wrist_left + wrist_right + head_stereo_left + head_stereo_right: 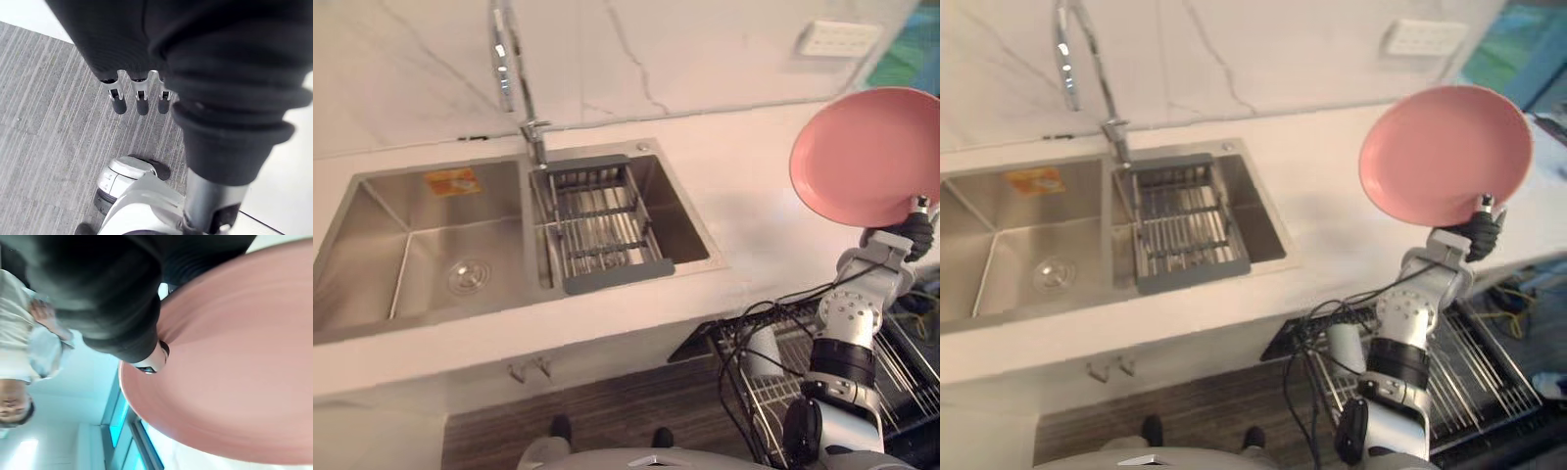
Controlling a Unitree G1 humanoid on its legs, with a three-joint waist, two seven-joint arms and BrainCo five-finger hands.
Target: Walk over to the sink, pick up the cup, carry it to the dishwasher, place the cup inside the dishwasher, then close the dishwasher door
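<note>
My right hand point(915, 235) is raised over the counter's right end, shut on the lower rim of a pink plate point(871, 152) that stands nearly upright. In the right wrist view the pink plate point(234, 377) sits close against the hand's dark cover. A pale cup point(1345, 350) stands in the pulled-out dishwasher rack point(1489, 362) below the counter edge. The double steel sink point(431, 245) lies at the left and holds no cup. My left hand point(142, 103) hangs over the floor, fingers straight and holding nothing.
A wire drainer basket point(602, 230) sits in the sink's right basin under the tall faucet point(509, 69). A white wall outlet point(837, 37) is on the marble backsplash. A person point(19, 357) stands off to my right side.
</note>
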